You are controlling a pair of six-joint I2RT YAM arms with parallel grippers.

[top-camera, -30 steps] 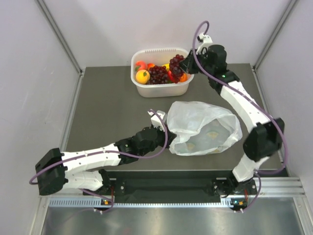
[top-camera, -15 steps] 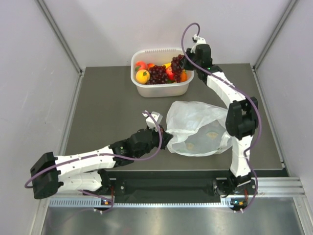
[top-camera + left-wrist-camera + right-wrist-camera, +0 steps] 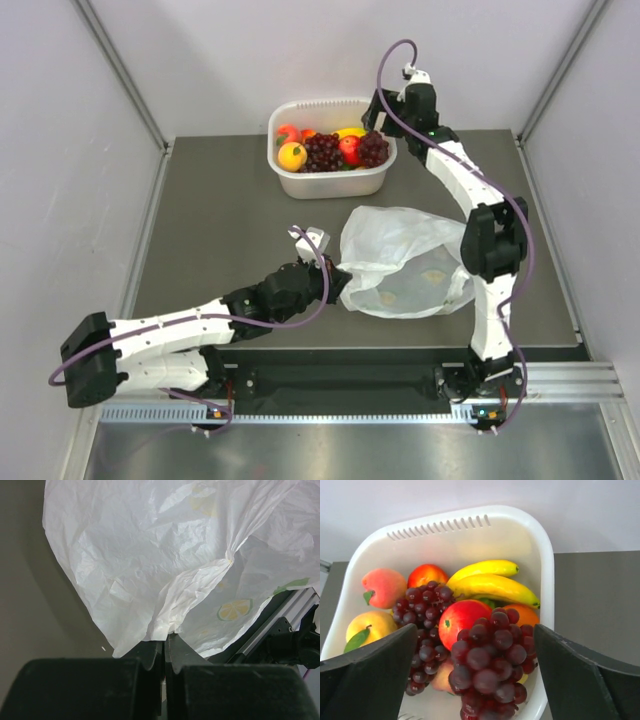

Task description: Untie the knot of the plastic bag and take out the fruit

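Observation:
The crinkly white plastic bag (image 3: 405,262) lies on the dark table, and its knot does not show. My left gripper (image 3: 338,282) is shut on a gathered fold of the bag (image 3: 150,565) at its near-left edge, with the jaws (image 3: 165,640) pressed together on the plastic. My right gripper (image 3: 380,112) hangs open over the right end of the white tub (image 3: 330,182). A dark purple grape bunch (image 3: 492,665) lies free between its wide-apart fingers (image 3: 370,672). Other fruit in the tub: a red apple (image 3: 462,622), a peach (image 3: 382,587), an orange (image 3: 525,615) and a second grape bunch (image 3: 417,615).
Yellow bananas (image 3: 492,582) lie at the back of the tub (image 3: 547,575). The tub stands at the far middle of the table (image 3: 220,220), by the back wall. Side walls close in the table left and right. The arms' base rail (image 3: 340,380) runs along the near edge.
My right gripper has opened and let go of the grape bunch, which now rests in the tub's right end. The left gripper has kept its hold on the bag.

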